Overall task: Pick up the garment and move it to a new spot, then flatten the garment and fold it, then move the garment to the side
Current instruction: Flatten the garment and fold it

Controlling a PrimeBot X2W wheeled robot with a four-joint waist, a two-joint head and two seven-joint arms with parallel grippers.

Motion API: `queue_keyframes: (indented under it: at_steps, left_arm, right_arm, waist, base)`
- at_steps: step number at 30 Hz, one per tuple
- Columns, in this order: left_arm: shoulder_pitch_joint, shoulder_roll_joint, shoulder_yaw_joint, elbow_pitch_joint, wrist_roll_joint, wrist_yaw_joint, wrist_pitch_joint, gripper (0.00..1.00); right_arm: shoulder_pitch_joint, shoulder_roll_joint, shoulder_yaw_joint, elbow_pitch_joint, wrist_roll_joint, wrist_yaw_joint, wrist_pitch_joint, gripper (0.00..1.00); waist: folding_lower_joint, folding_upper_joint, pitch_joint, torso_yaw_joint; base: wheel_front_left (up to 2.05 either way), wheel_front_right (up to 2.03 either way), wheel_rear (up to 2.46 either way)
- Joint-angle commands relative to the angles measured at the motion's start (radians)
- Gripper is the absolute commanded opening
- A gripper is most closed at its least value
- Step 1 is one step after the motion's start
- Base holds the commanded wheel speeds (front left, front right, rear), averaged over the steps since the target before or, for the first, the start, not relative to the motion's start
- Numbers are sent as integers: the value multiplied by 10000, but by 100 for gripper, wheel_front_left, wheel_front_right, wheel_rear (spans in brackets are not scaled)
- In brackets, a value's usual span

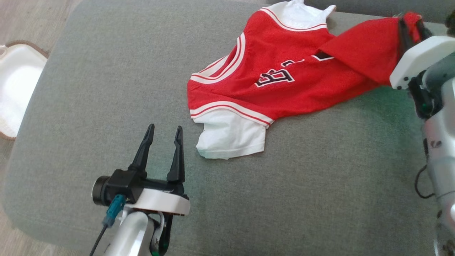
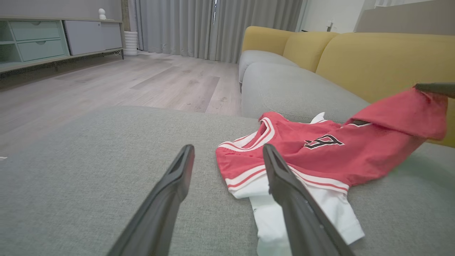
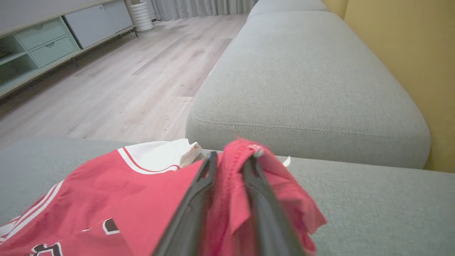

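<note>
1. The red garment (image 1: 284, 89), a jersey with white trim and white sleeves, lies on the grey sofa cushion (image 1: 106, 89), towards its far right side.
2. One red edge of it is raised off the cushion and folded back over the lettering.
3. The right claw (image 3: 231, 156) has that raised edge bunched between its fingers. They stand slightly apart, and I cannot tell whether they pinch the cloth or it merely hangs there.
4. The left claw (image 1: 165, 126) is released, its fingers spread wide and empty, just beside the white sleeve without touching it.
</note>
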Motion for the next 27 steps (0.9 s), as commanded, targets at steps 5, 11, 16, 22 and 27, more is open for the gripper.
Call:
queue_keyframes:
  at_steps: [5,11,16,22,27]
  left_arm:
    - [-340,26,274,-260,-63,151,-95,100]
    - [-319,26,421,-306,19,139,-95,100]
    - [-270,26,506,-363,79,118,-95,100]
    - [-89,26,622,-454,-2,140,-95,100]
    - [90,26,661,-427,30,93,-95,100]
  right_arm:
    - [-948,-81,-365,263,-954,65,-1056,100]
    - [-782,122,-36,74,-1379,65,-2530,100]
    - [-75,363,447,-740,-1083,65,-3501,100]
    - [1792,957,725,-2413,-543,65,-3934,100]
    - [3713,1597,660,-3725,-238,65,-4044,100]
  waist:
    - [-1,0,-49,-84]
    - [-1,0,-256,-554]
    - [-1,0,-512,-1038]
    - [-1,0,-885,-1597]
    - [-1,0,-1196,-1972]
  base:
    - [0,0,0]
    - [0,0,0]
    - [0,0,0]
    - [0,0,0]
    - [0,0,0]
